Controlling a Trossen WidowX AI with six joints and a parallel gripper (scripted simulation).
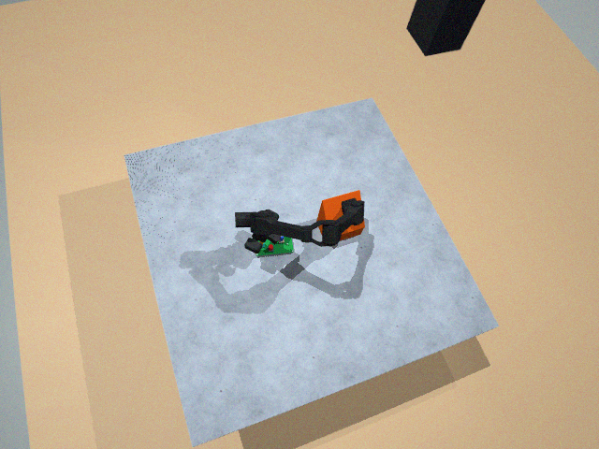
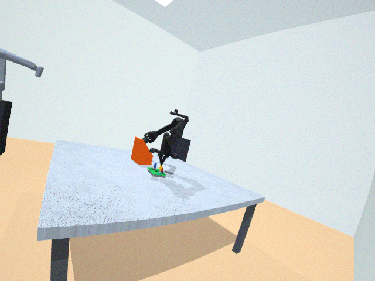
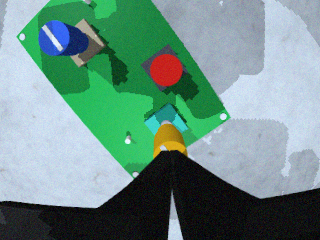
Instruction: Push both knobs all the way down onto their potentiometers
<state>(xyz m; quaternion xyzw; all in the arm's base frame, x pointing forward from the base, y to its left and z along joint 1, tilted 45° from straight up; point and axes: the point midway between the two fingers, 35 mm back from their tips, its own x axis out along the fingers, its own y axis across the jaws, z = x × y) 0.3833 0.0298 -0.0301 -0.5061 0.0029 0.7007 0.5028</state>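
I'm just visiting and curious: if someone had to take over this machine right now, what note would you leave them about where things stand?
Hand: fingers shut, holding nothing, tips pressing on top of the yellow cylindrical knob, which sits over a teal potentiometer near one edge of the green circuit board.
Blue knob with a white stripe: on a tan potentiometer at the board's far corner, still looks raised and untouched.
Flat red round part: mid-board, sits low.
Done: apparently nothing finished; whether the yellow knob is fully seated cannot be told.
Left: finish the yellow knob, push down the blue one, then open the hand and back away.
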